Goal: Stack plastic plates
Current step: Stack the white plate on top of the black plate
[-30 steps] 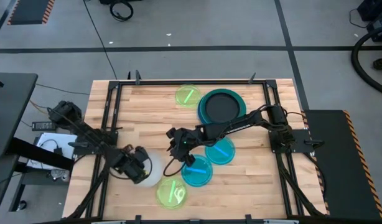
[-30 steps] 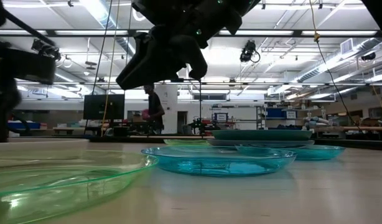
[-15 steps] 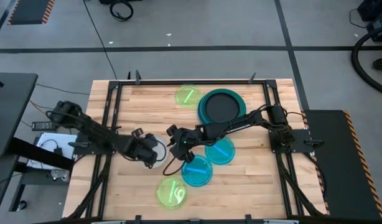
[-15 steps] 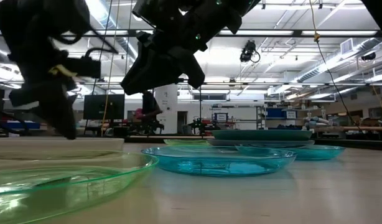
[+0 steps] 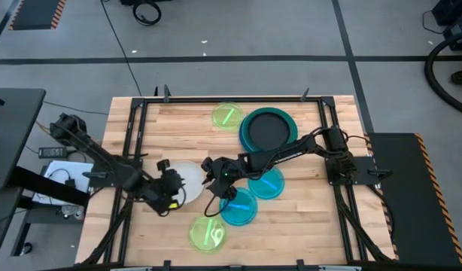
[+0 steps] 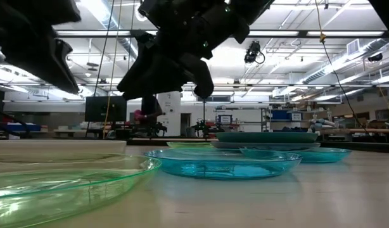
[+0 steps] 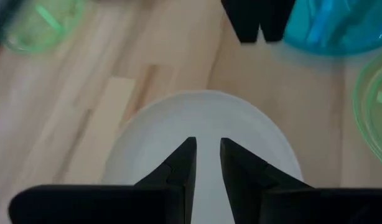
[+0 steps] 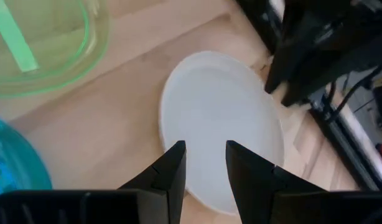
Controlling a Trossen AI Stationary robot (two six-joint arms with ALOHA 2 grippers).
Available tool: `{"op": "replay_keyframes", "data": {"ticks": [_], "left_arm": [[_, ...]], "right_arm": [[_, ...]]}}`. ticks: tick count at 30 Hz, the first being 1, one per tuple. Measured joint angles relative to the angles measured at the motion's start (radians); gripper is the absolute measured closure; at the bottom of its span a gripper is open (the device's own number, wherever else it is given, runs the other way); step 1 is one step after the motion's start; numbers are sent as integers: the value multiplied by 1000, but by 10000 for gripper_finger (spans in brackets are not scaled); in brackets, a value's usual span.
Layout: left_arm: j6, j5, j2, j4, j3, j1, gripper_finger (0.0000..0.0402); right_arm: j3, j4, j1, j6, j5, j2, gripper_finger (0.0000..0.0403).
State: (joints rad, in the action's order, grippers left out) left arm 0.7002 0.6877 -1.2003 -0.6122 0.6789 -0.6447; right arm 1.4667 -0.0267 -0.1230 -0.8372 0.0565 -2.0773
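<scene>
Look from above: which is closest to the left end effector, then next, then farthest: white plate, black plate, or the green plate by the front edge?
From the left end effector:
1. White plate, right beside it.
2. Front green plate, by the near edge.
3. Black plate, far side, on the teal plate.

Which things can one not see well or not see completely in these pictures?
- White plate: in the high view, the left pincer covers its left part; in the left wrist view, that pincer's fingers hide its near part.
- Black plate on the teal plate: in the low view only the teal rim shows.
- Near lime-green plate: cut off by the low view's left edge.
- Right pincer: in the low view only a dark shape.
</scene>
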Motion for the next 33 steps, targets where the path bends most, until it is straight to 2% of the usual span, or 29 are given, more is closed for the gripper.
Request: {"op": "replay_keyframes", "data": {"ticks": [4, 12, 19, 26, 33], "left_arm": [[35, 74, 43, -75, 0, -33, 322], [-9, 113, 113, -103, 0, 11, 322], [-79, 112, 136, -87, 0, 69, 322], [-73, 103, 143, -60, 0, 96, 322], [-52, 68, 142, -48, 0, 103, 322]], "right_arm": [[-2, 21, 0, 36, 0, 0, 279], [19, 71, -2, 64, 43, -48, 279], [141, 35, 0, 26, 44, -160, 279], [295, -109, 0, 22, 133, -264, 279], [335, -164, 9, 8, 119, -303, 279]]}}
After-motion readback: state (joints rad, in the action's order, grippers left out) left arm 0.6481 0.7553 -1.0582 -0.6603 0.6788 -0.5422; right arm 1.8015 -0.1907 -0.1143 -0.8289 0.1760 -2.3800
